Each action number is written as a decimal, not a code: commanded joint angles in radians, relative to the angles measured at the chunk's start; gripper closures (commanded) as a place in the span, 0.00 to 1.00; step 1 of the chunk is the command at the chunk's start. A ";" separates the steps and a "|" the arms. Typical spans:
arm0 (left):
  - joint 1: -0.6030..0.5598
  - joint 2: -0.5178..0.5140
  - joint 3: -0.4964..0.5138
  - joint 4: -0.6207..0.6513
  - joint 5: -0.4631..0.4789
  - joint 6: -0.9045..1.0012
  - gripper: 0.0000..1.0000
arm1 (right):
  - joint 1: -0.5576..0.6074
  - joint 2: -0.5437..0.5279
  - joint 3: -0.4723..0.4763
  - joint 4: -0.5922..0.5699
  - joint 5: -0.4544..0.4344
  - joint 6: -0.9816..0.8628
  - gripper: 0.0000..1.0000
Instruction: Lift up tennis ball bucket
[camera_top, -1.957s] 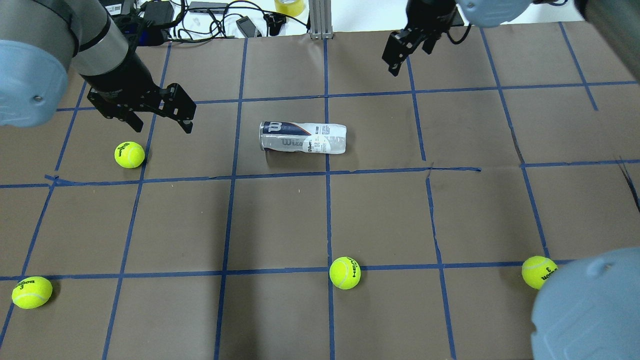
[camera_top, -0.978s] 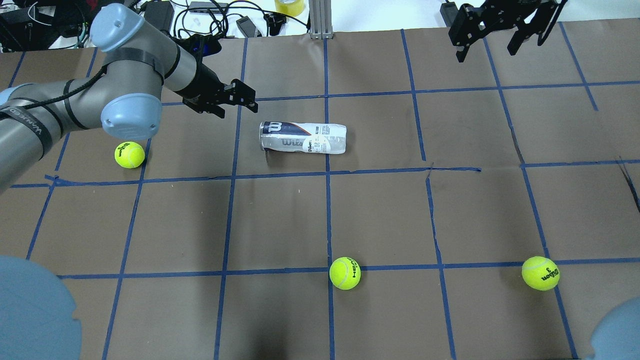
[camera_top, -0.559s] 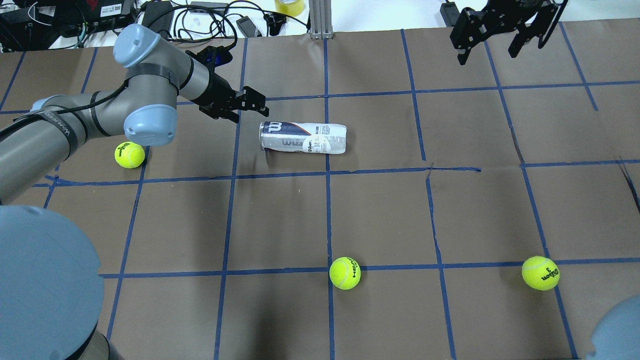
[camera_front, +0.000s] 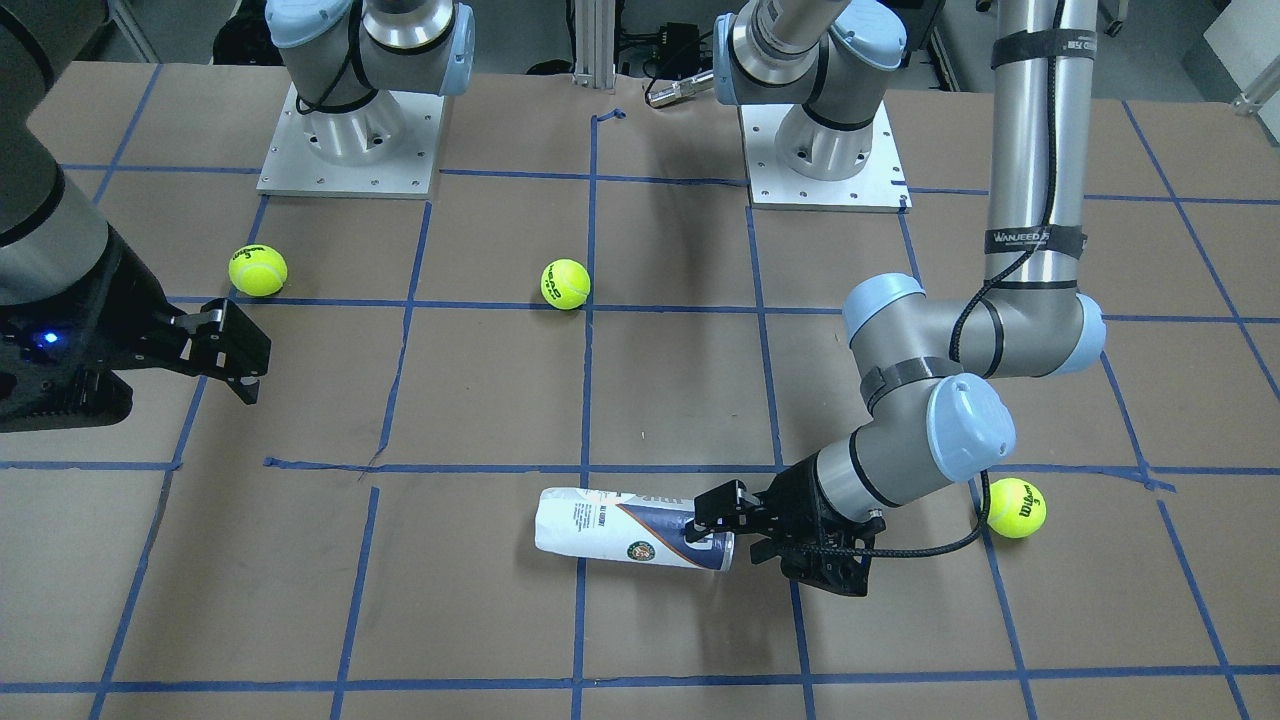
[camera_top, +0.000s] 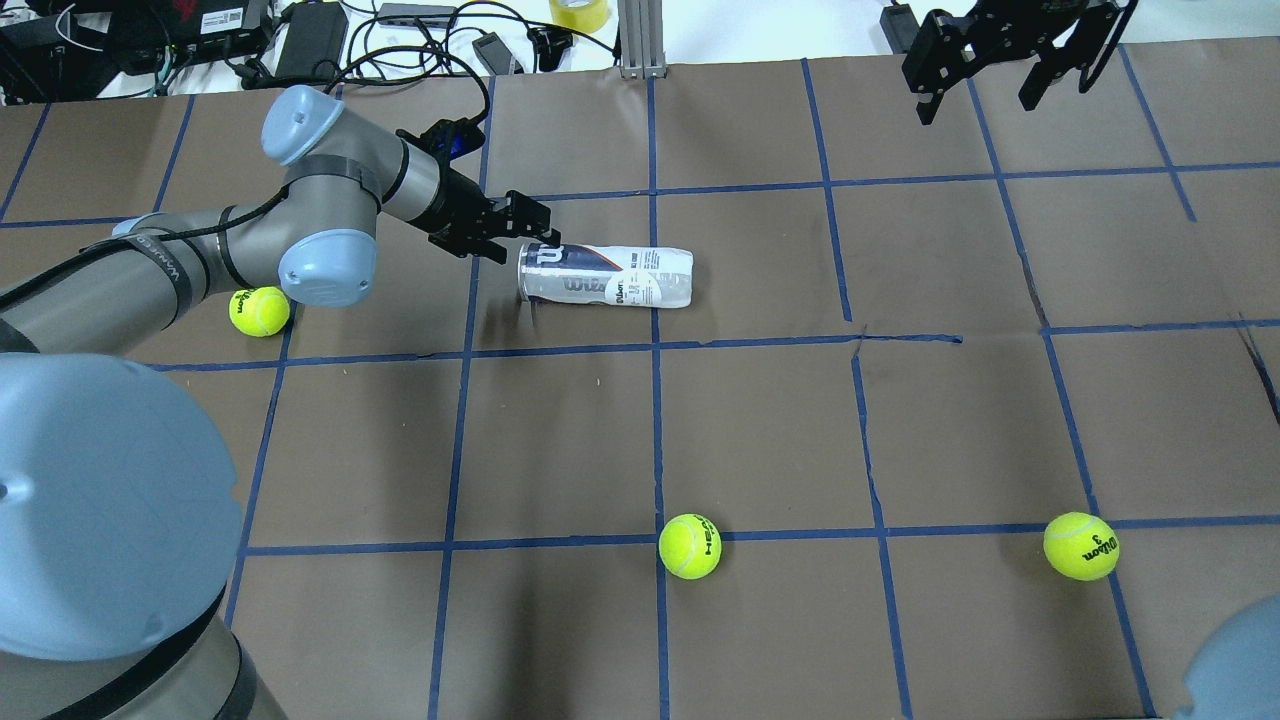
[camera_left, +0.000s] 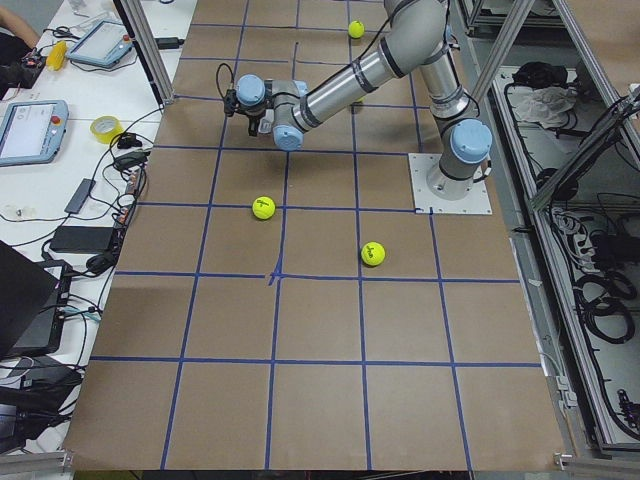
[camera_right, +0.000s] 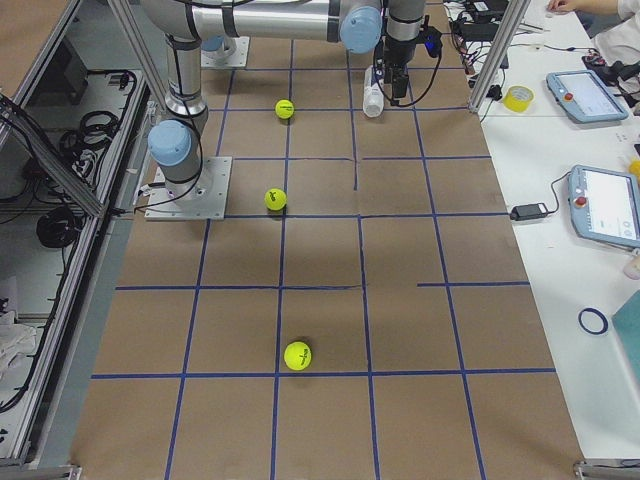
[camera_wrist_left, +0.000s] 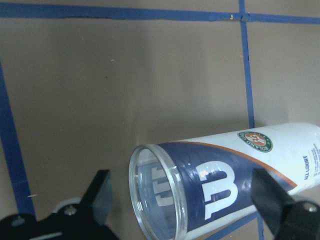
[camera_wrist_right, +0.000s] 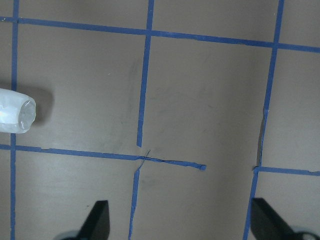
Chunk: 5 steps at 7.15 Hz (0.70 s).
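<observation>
The tennis ball bucket (camera_top: 605, 276) is a clear can with a white and navy Wilson label. It lies on its side on the brown table, rim end toward my left arm. It also shows in the front view (camera_front: 630, 527) and the left wrist view (camera_wrist_left: 225, 180). My left gripper (camera_top: 520, 237) is open, low at the rim end. Its fingers (camera_wrist_left: 100, 192) stand on either side of the rim, with a gap on each side. My right gripper (camera_top: 1000, 65) is open and empty, high at the far right, well away from the can.
Yellow-green tennis balls lie loose: one (camera_top: 259, 310) by my left forearm, one (camera_top: 690, 546) at the near middle, one (camera_top: 1080, 546) near right. Cables and gear crowd the table's far edge (camera_top: 400, 30). Blue tape lines grid the paper.
My left gripper has swung right and down to the can's rim end. My right gripper moved from the far middle to the far right, then held still. The can has not moved.
</observation>
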 joint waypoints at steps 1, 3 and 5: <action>-0.003 -0.006 0.002 0.004 -0.034 -0.088 0.00 | 0.000 -0.014 -0.001 0.000 -0.006 -0.008 0.00; -0.005 -0.007 0.002 0.002 -0.077 -0.131 0.00 | 0.003 -0.046 -0.004 0.020 -0.005 0.103 0.00; -0.011 -0.007 0.002 -0.001 -0.097 -0.132 0.91 | 0.037 -0.101 -0.003 0.115 0.012 0.245 0.00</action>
